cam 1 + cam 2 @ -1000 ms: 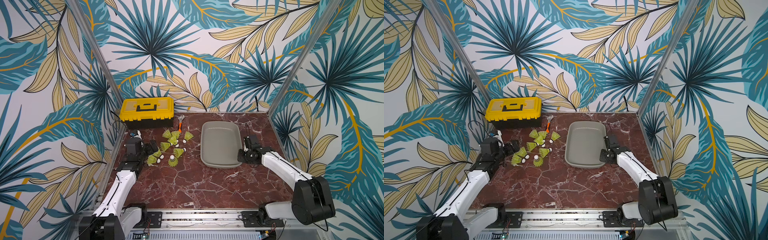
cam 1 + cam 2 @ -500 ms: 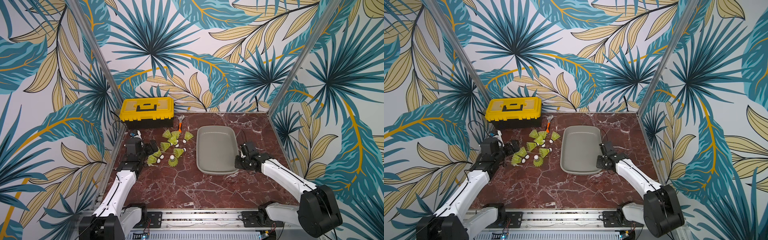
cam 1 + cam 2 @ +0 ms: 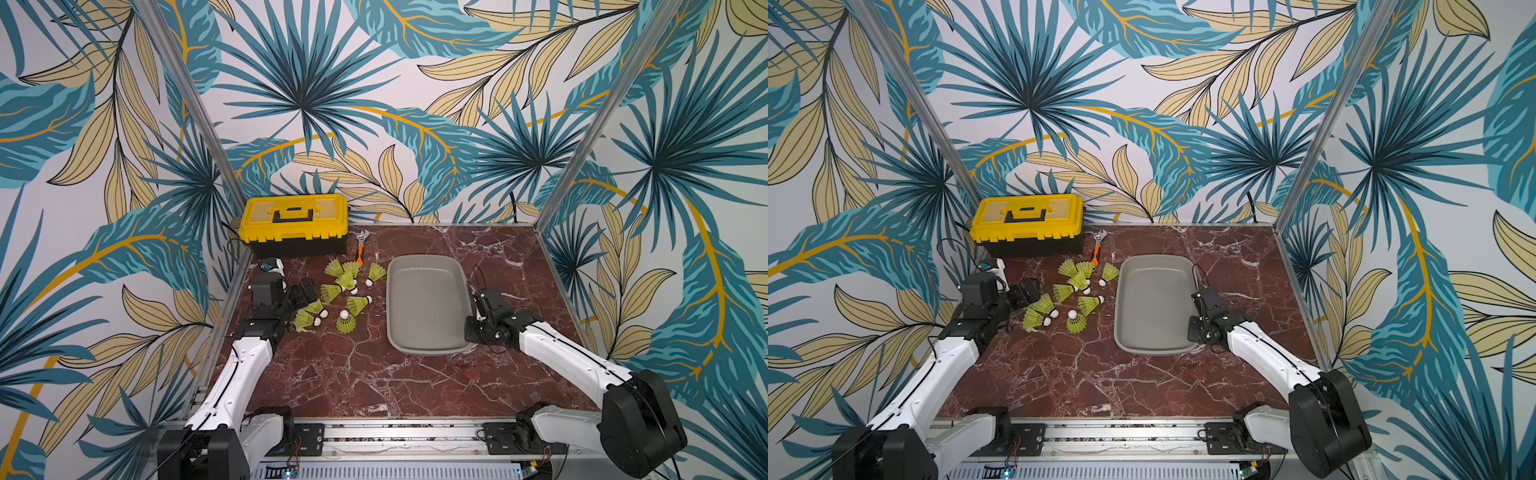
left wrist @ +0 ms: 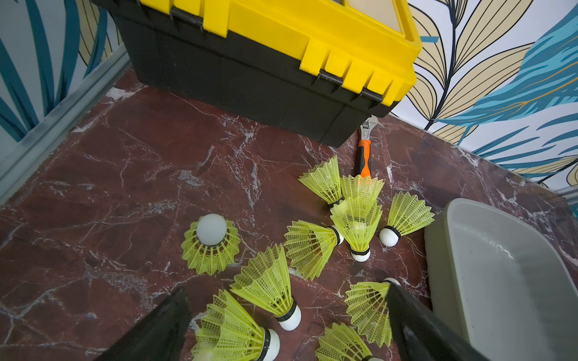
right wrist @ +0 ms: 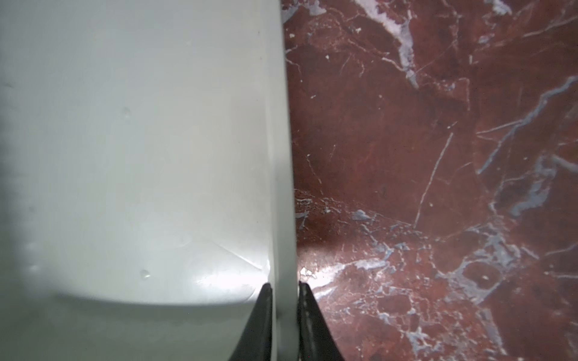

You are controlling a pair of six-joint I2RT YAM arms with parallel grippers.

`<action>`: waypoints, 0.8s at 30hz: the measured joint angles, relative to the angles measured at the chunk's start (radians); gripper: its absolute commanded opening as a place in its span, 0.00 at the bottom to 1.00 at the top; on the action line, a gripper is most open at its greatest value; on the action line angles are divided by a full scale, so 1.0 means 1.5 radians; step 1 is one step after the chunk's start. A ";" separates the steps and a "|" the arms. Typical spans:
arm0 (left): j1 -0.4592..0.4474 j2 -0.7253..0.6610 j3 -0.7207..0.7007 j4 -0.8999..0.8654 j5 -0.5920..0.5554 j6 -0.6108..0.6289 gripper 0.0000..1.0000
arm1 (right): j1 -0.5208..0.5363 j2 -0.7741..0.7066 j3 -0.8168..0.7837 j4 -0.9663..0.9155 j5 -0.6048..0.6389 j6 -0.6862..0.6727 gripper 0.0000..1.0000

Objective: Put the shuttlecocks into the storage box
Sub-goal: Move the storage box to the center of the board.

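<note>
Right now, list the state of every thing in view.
Box: upright, empty.
Shuttlecocks: loose on table, none boxed.
Toolbox: lid shut.
Wrench: lying flat beside toolbox.
Left claw: open, empty, over shuttlecocks.
Right claw: shut on box rim.

Shuttlecocks [image 3: 345,281] lie between left end effector [image 3: 302,293] and storage box [image 3: 424,309].

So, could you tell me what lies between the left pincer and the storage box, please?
The neon shuttlecocks lie scattered on the marble table between the left pincer and the storage box; both top views show it.
</note>
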 measured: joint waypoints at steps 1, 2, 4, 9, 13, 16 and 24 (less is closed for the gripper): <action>0.000 0.000 0.000 -0.002 0.002 0.000 1.00 | 0.000 -0.001 0.000 0.002 0.002 -0.003 0.35; 0.000 0.000 0.000 -0.004 0.002 0.000 1.00 | 0.000 -0.001 0.000 0.003 0.005 -0.004 0.41; 0.000 0.000 0.001 -0.008 0.004 0.001 1.00 | 0.000 -0.004 0.000 0.005 0.011 -0.007 0.44; 0.000 0.001 0.016 -0.020 0.014 0.004 1.00 | 0.000 -0.036 0.000 0.008 0.030 -0.014 0.53; 0.000 0.011 0.023 -0.020 0.043 0.008 0.90 | 0.000 -0.070 0.000 0.012 0.048 -0.020 0.54; 0.000 0.040 0.033 -0.018 0.083 0.007 0.78 | 0.000 -0.081 0.000 0.016 0.056 -0.022 0.54; 0.000 0.181 0.066 -0.001 0.167 -0.050 0.52 | 0.000 -0.089 0.002 0.039 0.054 -0.021 0.55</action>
